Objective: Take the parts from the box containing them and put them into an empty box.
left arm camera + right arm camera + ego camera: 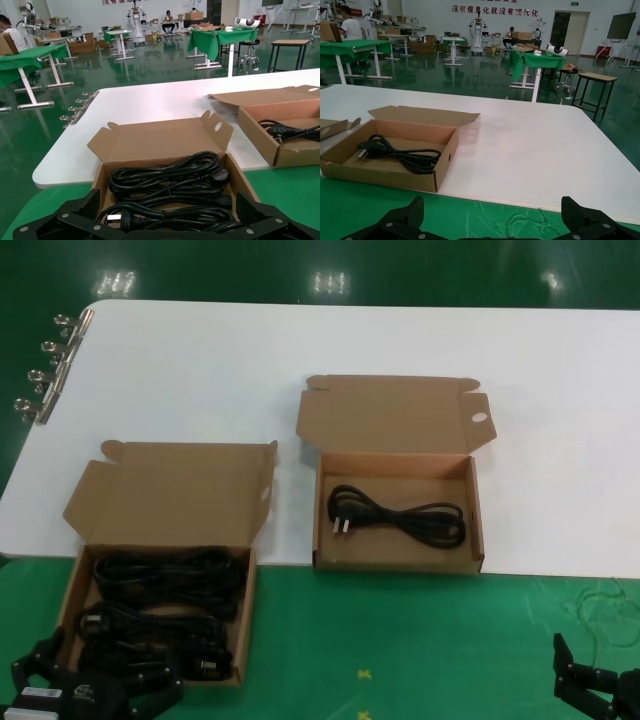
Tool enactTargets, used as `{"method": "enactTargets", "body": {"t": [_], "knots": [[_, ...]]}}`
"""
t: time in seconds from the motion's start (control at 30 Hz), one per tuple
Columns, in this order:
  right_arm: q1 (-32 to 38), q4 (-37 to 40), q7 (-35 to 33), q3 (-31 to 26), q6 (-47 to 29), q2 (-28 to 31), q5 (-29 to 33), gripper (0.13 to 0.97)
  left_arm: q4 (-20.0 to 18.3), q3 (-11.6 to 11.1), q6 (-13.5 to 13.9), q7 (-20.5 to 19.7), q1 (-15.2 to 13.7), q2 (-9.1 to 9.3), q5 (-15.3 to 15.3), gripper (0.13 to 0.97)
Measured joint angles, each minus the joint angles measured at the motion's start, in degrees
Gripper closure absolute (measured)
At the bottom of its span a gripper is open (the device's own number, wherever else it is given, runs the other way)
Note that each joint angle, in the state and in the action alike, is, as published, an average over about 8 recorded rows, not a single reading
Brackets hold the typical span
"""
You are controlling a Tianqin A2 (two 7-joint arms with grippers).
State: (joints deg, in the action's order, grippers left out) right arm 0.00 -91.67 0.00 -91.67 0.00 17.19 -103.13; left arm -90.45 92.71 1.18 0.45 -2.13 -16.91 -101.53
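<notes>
- Parts (165,615): black coiled cords piled in the left box (70,590); one cord (400,515) lies in the right box (475,515) on the tabletop (200,370).
- Handling, judged: light, limp, rubbery, tangle-prone; grip mid-coil, not the plug.
- Left tool (95,685) spread wide, empty, at the left box's near edge.
- Right tool (600,685) spread, empty, parked.

two open boxes sit on the surface (420,340), lids hinged back. the left box (70,605) is nearer the robot and holds several cords (165,575). the right box (476,530) lies farther back, well apart, with one cord (410,515) in it. clips (45,370) line the far left edge.
</notes>
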Motion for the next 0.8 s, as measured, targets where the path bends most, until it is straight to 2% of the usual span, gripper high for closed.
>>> {"method": "enactTargets", "body": {"t": [0.8], "knots": [[0.00, 0.00, 0.00, 0.00, 0.00, 0.00, 0.00, 0.129, 0.00, 0.00, 0.00, 0.00, 0.00, 0.00, 0.00, 0.132]]}}
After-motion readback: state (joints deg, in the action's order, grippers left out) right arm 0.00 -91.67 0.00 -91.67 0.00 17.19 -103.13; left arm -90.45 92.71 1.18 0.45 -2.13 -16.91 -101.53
